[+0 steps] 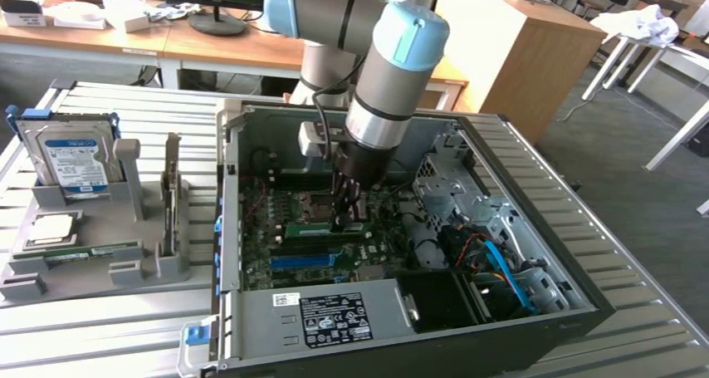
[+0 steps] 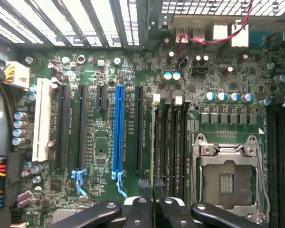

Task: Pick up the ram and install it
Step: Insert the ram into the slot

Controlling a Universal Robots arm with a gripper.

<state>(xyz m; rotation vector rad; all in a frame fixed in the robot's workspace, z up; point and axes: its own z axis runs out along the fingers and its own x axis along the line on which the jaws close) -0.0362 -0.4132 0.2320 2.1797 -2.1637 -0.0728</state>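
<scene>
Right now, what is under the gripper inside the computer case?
The ram, clamped in the gripper, sits over the dark memory slots of the motherboard. The fingers cover its middle, so whether it is seated cannot be seen.

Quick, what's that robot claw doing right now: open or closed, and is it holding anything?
Gripper: closed, holding the ram down inside the open computer case.

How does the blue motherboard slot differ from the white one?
The blue slot is narrow with an end latch; the white slot is broader, without one. The blue slot lies between black slots, the white slot at the row's end. Both lie parallel and empty.
</scene>
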